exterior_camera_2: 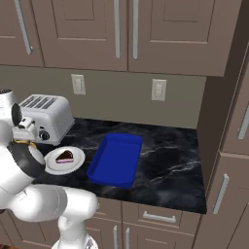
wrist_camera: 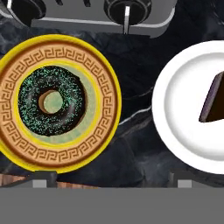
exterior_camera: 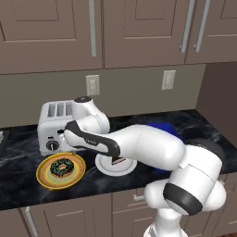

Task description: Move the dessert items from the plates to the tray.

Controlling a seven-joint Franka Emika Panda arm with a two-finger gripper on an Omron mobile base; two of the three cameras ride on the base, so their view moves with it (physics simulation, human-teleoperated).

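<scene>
A chocolate-frosted donut [wrist_camera: 51, 101] with sprinkles lies on the orange-rimmed plate [wrist_camera: 103, 94], also seen at the counter's front left [exterior_camera: 44, 173]. The dark cake wedge [exterior_camera: 119, 161] sits on the white plate [exterior_camera: 105, 167], right of the donut's plate. In the hand view the wedge [wrist_camera: 214, 100] is cut by the right edge. My gripper [wrist_camera: 113, 180] hangs open above the counter between the two plates, holding nothing. The blue tray [exterior_camera_2: 115, 159] lies empty to the right of the white plate [exterior_camera_2: 51, 164]; in the left base view my arm hides most of the tray [exterior_camera: 172, 131].
A silver toaster [exterior_camera: 54, 125] stands just behind the plates, its knobs [wrist_camera: 126, 9] close to the orange plate. The wall with outlets [exterior_camera_2: 158, 90] rises behind the counter. A cabinet side [exterior_camera_2: 223, 121] bounds the counter on the right.
</scene>
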